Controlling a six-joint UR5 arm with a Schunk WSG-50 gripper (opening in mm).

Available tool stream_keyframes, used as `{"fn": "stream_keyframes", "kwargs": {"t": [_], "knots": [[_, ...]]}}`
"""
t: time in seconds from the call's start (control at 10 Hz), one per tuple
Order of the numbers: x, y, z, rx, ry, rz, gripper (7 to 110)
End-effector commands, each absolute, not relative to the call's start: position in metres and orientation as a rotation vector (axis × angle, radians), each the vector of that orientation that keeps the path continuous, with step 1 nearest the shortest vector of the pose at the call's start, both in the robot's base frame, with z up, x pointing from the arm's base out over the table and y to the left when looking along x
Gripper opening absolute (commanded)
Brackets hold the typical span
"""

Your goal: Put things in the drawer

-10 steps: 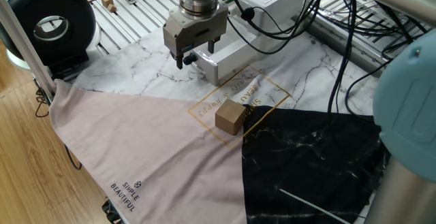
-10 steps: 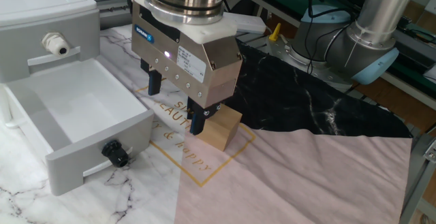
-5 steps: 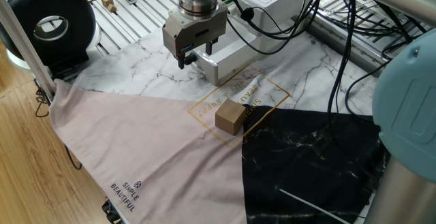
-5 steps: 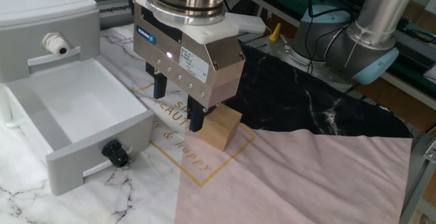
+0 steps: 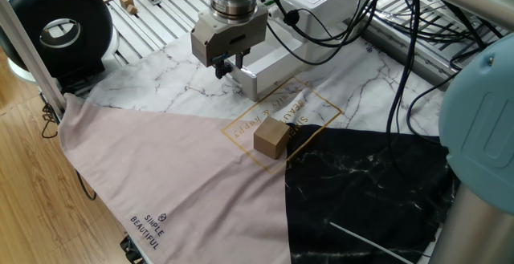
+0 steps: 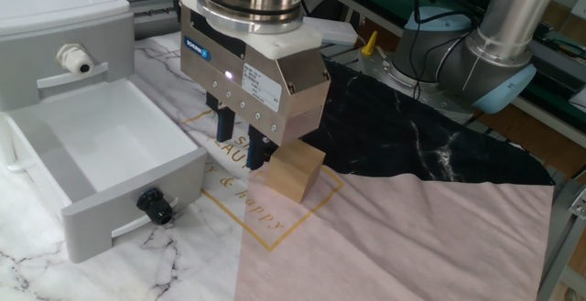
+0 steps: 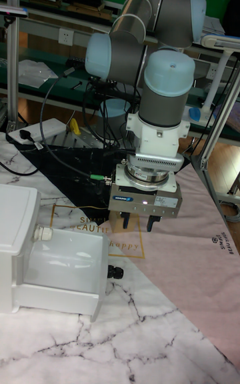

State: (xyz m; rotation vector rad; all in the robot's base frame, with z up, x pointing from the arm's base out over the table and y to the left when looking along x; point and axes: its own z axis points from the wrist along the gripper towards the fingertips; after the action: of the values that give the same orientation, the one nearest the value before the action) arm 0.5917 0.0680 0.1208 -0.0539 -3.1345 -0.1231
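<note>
The tan-brown cube (image 5: 271, 138) (image 6: 293, 173) rests on the gold-printed square of the cloth, free of any grip. My gripper (image 5: 229, 65) (image 6: 242, 136) (image 7: 139, 223) hangs above the cloth between the cube and the drawer, up and to the left of the cube in one fixed view. Its dark fingers (image 6: 224, 123) stand a narrow gap apart with nothing between them. The white drawer (image 6: 55, 168) (image 7: 63, 294) is pulled out, with bare white walls and floor, and its black knob (image 6: 156, 207) (image 7: 113, 271) faces forward. In the tall fixed view the gripper partly hides the cube.
The white cabinet (image 6: 55, 26) sits behind the drawer. A pink, marble and black cloth (image 5: 161, 176) covers the table. A black round device (image 5: 56, 27) and tiny wooden blocks (image 5: 127, 3) lie at the far left, and cables (image 5: 385, 23) trail at the back.
The gripper's fingers have drawn closer together, with nothing between them. The gripper has shifted slightly, and the cube and drawer have stayed put.
</note>
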Motion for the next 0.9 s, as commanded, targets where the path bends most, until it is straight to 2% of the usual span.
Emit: {"fn": "stream_keyframes", "kwargs": {"t": [0.0,0.8], "knots": [[0.59,0.071,0.123,-0.051,-3.127,-0.152,7],[0.557,0.071,0.123,0.056,-3.028,-0.181,7]]}}
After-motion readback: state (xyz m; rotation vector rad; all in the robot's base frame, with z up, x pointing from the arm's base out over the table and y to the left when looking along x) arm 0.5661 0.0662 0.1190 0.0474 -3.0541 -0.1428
